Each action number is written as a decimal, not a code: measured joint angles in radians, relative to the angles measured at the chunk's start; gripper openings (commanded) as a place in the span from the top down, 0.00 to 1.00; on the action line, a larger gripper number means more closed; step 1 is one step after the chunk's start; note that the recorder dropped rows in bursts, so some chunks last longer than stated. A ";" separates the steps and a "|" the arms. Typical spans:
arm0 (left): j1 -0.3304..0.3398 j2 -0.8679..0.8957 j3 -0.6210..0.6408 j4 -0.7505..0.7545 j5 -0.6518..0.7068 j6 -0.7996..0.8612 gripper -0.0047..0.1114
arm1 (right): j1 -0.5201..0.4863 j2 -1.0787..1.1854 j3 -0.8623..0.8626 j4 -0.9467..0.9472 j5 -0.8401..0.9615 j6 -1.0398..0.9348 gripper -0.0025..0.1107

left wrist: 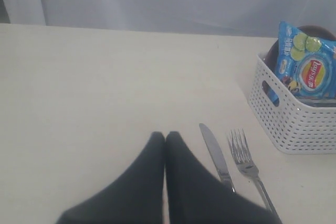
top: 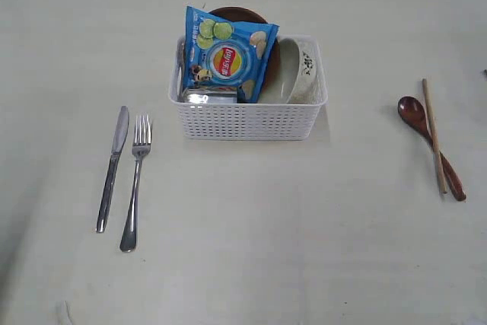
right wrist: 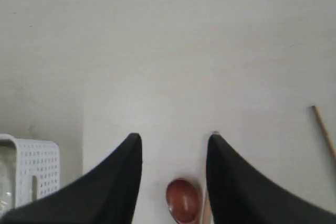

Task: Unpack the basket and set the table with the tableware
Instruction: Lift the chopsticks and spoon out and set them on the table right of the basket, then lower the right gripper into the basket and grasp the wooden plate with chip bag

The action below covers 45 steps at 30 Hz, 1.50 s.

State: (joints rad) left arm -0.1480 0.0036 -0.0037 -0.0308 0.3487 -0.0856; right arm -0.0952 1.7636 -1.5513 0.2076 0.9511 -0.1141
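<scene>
Exterior view: knife (top: 112, 169) and fork (top: 135, 180) lie on the table (top: 251, 226) left of the basket (top: 247, 119), spoon (top: 430, 146) and chopsticks (top: 434, 135) to its right — set. Bowl (top: 293, 74), plate (top: 237, 14) and mug (top: 209, 97) sit inside with the chip bag (top: 226, 55) — not yet out. Left gripper (left wrist: 165, 135) is closed, empty; right gripper (right wrist: 175, 136) spread.

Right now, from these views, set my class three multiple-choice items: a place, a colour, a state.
1. Where does the fork lie? A beside the spoon; B on the table between knife and basket; C inside the bowl.
2. What colour is the chip bag? A green; B blue; C red.
3. How is the right gripper? A shut on the spoon; B shut, empty; C open, empty.
Key: 1 B, knife one side, basket the other; 2 B, blue wrapper; 3 C, fingers apart, gripping nothing.
</scene>
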 measured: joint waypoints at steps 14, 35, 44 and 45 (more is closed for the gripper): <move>0.000 0.000 0.000 0.000 0.000 0.000 0.96 | -0.017 0.088 0.000 0.242 0.013 -0.219 0.98; 0.000 0.000 0.000 0.000 0.000 0.000 0.96 | 0.550 0.292 -0.244 0.096 0.032 -0.616 0.39; 0.000 0.000 0.000 0.000 0.000 0.000 0.96 | 0.550 0.338 -0.244 0.088 0.046 -0.725 0.39; 0.000 0.000 0.000 0.000 0.000 0.000 0.96 | 0.550 0.340 -0.244 0.088 0.041 -0.729 0.39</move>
State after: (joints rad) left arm -0.1480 0.0036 -0.0037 -0.0308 0.3487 -0.0856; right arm 0.4551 2.1036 -1.7958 0.2961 0.9925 -0.8435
